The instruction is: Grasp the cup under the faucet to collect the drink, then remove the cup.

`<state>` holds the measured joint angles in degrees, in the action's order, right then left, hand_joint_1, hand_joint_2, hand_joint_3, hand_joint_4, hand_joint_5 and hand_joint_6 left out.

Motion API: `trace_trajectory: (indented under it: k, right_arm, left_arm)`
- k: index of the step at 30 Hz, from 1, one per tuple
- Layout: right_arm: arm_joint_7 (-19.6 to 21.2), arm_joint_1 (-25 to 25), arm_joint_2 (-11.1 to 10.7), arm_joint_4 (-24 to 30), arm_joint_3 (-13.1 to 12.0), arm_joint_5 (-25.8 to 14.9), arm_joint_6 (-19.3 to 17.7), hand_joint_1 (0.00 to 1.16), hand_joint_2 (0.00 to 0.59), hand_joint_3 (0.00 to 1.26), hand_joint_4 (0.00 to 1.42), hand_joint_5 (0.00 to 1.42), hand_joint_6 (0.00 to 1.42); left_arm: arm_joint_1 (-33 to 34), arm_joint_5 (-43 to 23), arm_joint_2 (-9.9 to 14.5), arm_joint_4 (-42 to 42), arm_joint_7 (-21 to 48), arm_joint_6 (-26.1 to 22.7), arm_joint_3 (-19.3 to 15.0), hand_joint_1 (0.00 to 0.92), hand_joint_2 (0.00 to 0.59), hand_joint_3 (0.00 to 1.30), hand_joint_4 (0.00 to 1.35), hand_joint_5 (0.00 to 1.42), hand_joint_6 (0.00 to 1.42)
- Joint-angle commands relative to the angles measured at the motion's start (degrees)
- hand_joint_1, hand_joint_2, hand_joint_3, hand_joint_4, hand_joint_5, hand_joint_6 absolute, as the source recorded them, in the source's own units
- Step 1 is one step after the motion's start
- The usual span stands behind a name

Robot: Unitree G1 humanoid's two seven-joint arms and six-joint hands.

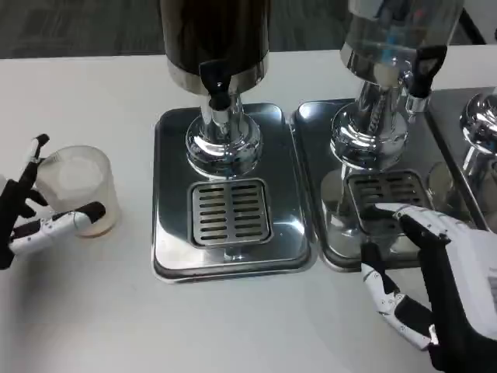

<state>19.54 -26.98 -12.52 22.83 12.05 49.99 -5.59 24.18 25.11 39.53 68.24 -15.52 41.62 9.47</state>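
Once the left hand (31,206) pinches the cup (78,190), while the right hand (435,280) rests spread, carry the cup level, centred under the faucet (217,92).

Clearance around the dispensers, head view.

Bare white table (233,326) runs along the front edge between the left hand (35,214) and the right hand (435,287), and again at far left behind the translucent cup (81,190). The dark drink dispenser (216,39) overhangs its steel tray (175,233); its black faucet (217,89) and chrome pedestal (221,144) block the tray's rear half, leaving the slotted drain grate (231,211) open from above and from the front. The clear dispenser (396,35) with its own faucet (425,70) closes off the second tray (318,155), whose front is partly covered by the right hand. Cup and left hand occupy the left approach.
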Motion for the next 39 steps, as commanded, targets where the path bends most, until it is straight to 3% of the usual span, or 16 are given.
trace_trajectory:
  k: [1, 18, 23, 29, 39]
  right_arm:
    - [0.01, -0.52, 0.09, 0.66, -0.06, -0.02, -0.35, 0.57, 0.453, 0.43, 0.35, 0.31, 0.28]
    - [-0.24, -1.81, 0.49, 1.46, -0.28, -0.06, -0.27, 0.58, 0.459, 0.43, 0.35, 0.31, 0.30]
    - [-0.36, -1.74, 0.40, 1.42, -0.32, -0.19, -0.34, 0.58, 0.459, 0.43, 0.35, 0.31, 0.30]
    - [-0.61, -1.53, 0.29, 1.27, -0.46, -0.46, -0.34, 0.58, 0.459, 0.43, 0.35, 0.31, 0.31]
    - [-0.99, -1.43, 0.10, 1.02, -1.04, -1.22, -0.58, 0.58, 0.459, 0.43, 0.35, 0.31, 0.31]
  left_arm:
    - [1.58, 0.73, -0.75, 0.81, 1.58, -1.84, 1.26, 0.113, 0.000, 0.00, 0.13, 0.41, 0.54]
    - [2.78, 0.98, -1.82, 0.77, 0.40, -4.66, 3.09, 0.151, 0.009, 0.01, 0.23, 0.52, 0.63]
    - [2.32, 0.88, -2.22, 0.71, -0.36, -4.02, 3.23, 0.188, 0.029, 0.15, 0.32, 0.61, 0.76]
    - [1.58, 0.80, -2.54, 0.47, -2.83, -1.82, 3.02, 0.215, 0.053, 0.28, 0.41, 0.71, 1.03]
    - [0.62, -0.43, -3.04, 0.89, -4.83, 1.51, 1.64, 0.228, 0.087, 0.42, 0.52, 0.78, 1.14]
